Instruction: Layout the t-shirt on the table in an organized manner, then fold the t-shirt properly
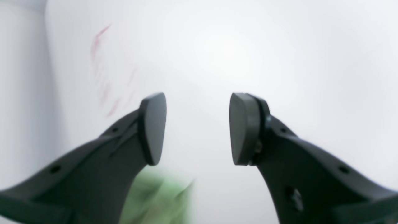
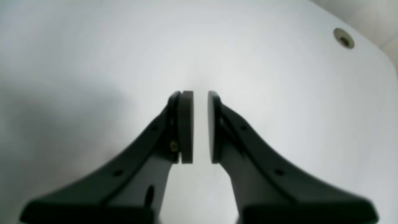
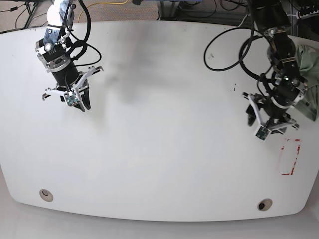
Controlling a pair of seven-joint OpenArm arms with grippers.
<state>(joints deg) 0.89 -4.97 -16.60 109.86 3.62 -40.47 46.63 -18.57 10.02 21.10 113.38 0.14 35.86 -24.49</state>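
The t-shirt (image 3: 310, 84) is a bunched sage-green heap at the table's (image 3: 159, 149) far right edge, partly cut off by the frame. In the left wrist view it shows only as a green blur (image 1: 158, 199) low behind the left finger. My left gripper (image 1: 199, 129) is open with nothing between its pads. In the base view it (image 3: 269, 124) hangs over the white top just inside the shirt. My right gripper (image 2: 200, 127) has its pads almost together with a thin gap and holds nothing. It (image 3: 82, 104) is over the far left of the table, far from the shirt.
A red-outlined rectangle (image 3: 290, 157) is marked on the table near the left gripper, seen as red smears (image 1: 102, 77) in its wrist view. Grommet holes sit near the front edge (image 3: 46, 194) (image 3: 264, 204); one (image 2: 343, 39) shows in the right wrist view. Black cables (image 3: 224, 50) loop beside the arm.
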